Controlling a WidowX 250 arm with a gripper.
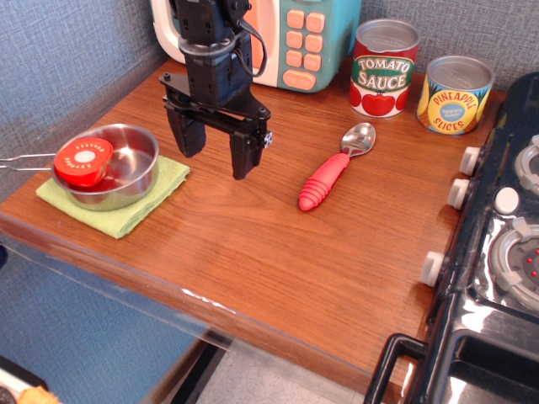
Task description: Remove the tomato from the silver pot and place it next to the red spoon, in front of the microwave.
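Single view, from the front of the wooden table (253, 244).

Item 1, the gripper (212, 150): black, hanging from the arm above the table between the pot and the spoon. Its two fingers (242, 151) are standing apart with nothing between them, tips pointing down and hovering clear of the wood as far as this angle lets one judge.

Item 2, the tomato (83, 162): glossy red, sitting inside the silver pot (135, 172) against its left wall, flat face with the white round centre tilting up toward the camera. It is lying to the left of the gripper, not touching it.

Item 3, the silver pot: shallow, shiny, resting on a folded green cloth (135, 206) near the table's left edge; its thin wire handle is running off to the left.

Item 4, the red spoon (333, 170): lying flat on the table to the right of the gripper, ribbed coral handle pointing toward the front, silver bowl pointing toward the back.

Item 5, the microwave (299, 42): standing at the back of the table, white frame and teal body, peach buttons showing (its door is largely hiding behind the arm).

Item 6, two cans at the back right: a tomato sauce can (383, 69) and a pineapple slices can (455, 94), standing upright just beside each other.

Item 7, a black toy stove (497, 252): occupying the right edge, white knobs facing the table.
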